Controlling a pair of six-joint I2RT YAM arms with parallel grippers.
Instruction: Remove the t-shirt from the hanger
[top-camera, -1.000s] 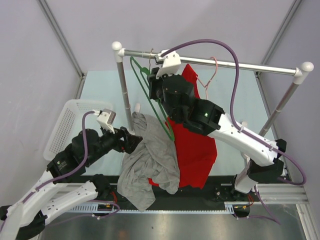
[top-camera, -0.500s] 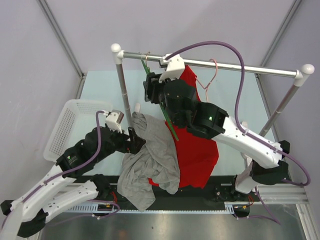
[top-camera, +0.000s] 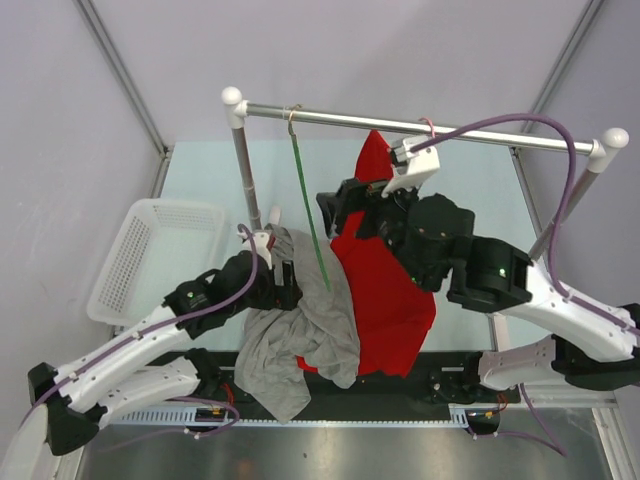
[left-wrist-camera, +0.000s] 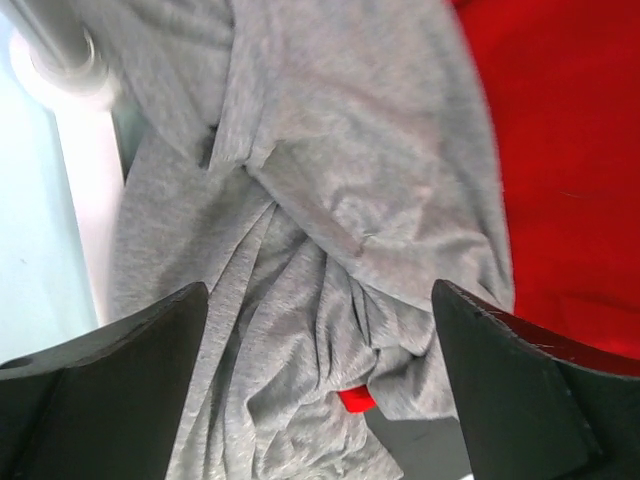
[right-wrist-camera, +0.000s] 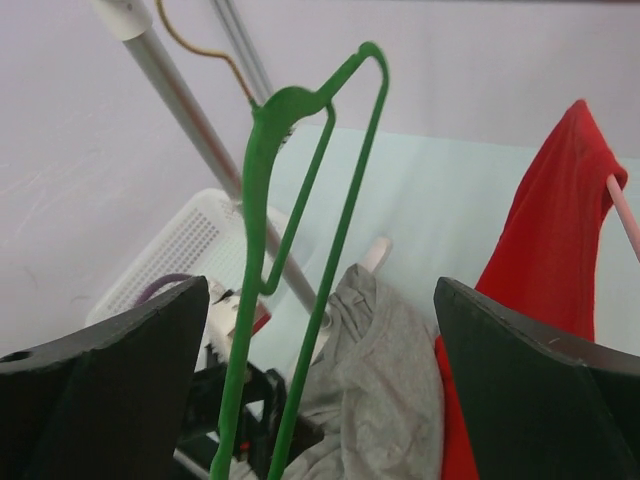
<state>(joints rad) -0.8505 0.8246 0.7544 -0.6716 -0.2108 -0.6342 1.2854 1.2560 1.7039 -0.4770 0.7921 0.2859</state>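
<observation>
Where the t-shirt (top-camera: 305, 320) sags, a red shirt (top-camera: 385, 300) touches it.

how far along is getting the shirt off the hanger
Done: the green hanger hangs bare on the rail, the grey shirt heaped below it. In hand: nothing; left gripper and right gripper are open, the left over the grey shirt. Left: maybe the red shirt, on its pink hanger.

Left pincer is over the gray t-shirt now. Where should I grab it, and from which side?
Grip the bunched ridge of folds in the middle of the gray t-shirt, straight on from where the left pincer hangs open, with those folds between its fingers. Gathered cloth likely gives a fuller bite than the flat panels, and it lies to the side of the red shirt.
</observation>
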